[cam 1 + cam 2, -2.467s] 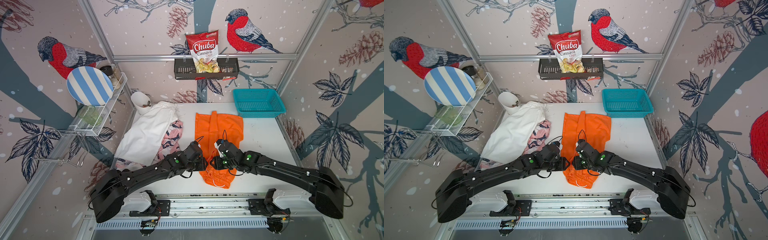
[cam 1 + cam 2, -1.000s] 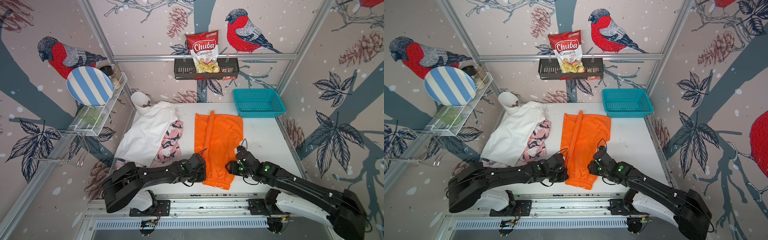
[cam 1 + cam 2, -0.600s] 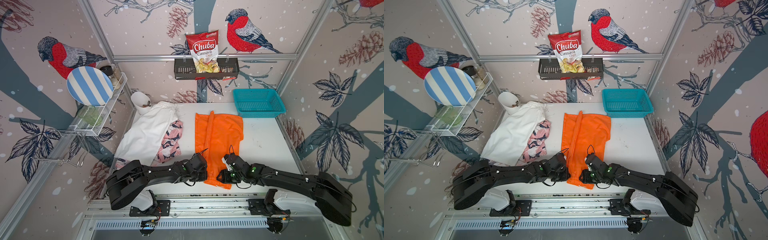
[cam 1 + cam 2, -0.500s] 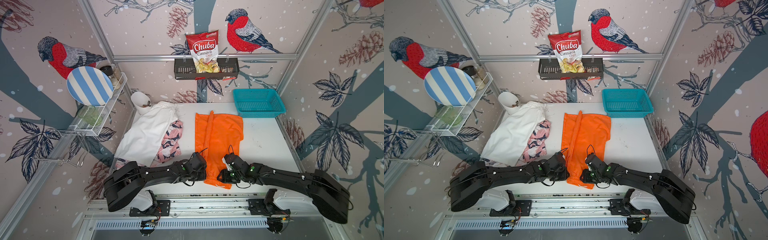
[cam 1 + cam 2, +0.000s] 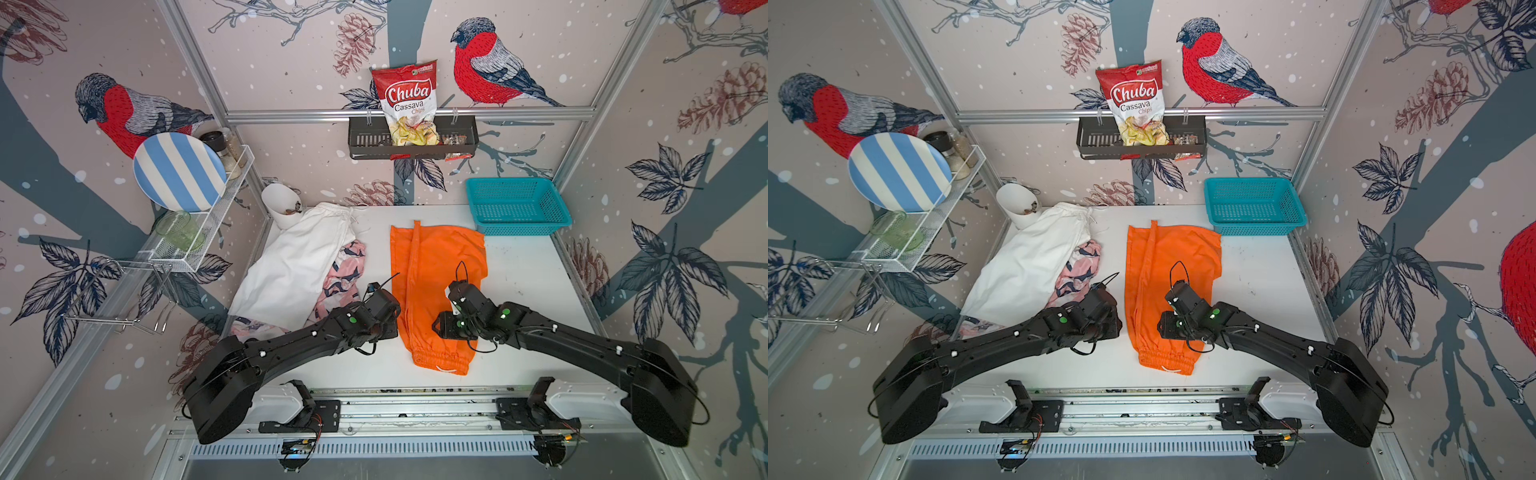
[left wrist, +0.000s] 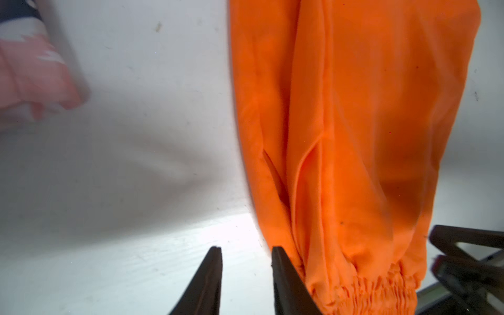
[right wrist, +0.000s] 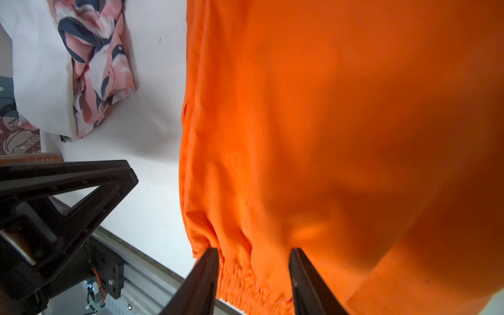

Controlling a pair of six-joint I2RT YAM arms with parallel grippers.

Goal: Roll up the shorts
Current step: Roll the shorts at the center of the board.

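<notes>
In both top views the orange shorts (image 5: 432, 286) (image 5: 1163, 270) lay flat lengthwise mid-frame on the white table (image 5: 528, 299), waistband toward the bottom edge; the white shorts (image 5: 291, 266) sat to their left, lying over the pink patterned shorts (image 5: 347, 274); the left gripper (image 5: 388, 328) was just off the orange cloth's left edge, the right gripper (image 5: 444, 328) over its lower part. Left wrist view: fingers (image 6: 212, 272) apart, bare table between them, one right against the orange edge near the elastic. Right wrist view: fingers (image 7: 207, 272) spread too, straddling the waistband; nothing looked pinched.
</notes>
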